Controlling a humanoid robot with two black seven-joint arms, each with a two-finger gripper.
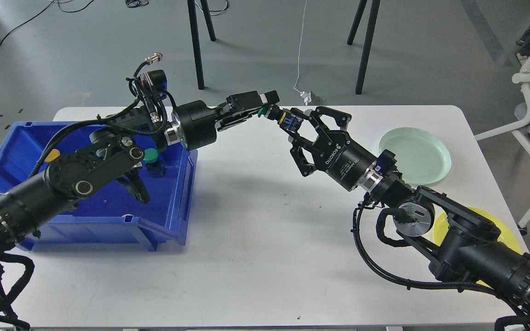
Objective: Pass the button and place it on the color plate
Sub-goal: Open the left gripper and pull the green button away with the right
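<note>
A button with a green cap (pixel 262 111), black collar and blue and yellow body (pixel 287 119) hangs above the far middle of the white table (pixel 256 248). My right gripper (pixel 291 124) is shut on its blue body. My left gripper (pixel 259 106) stands open just left of it, its fingers around the green cap and slightly apart from it. A pale green plate (pixel 414 155) lies at the right rear. A yellow plate (pixel 504 230) at the right front is mostly hidden by my right arm.
A blue bin (pixel 180 202) stands on the left of the table, under my left arm. It holds another green-capped button (pixel 151 156) and a yellow one (pixel 51 155). Chair and stand legs lie beyond the far edge.
</note>
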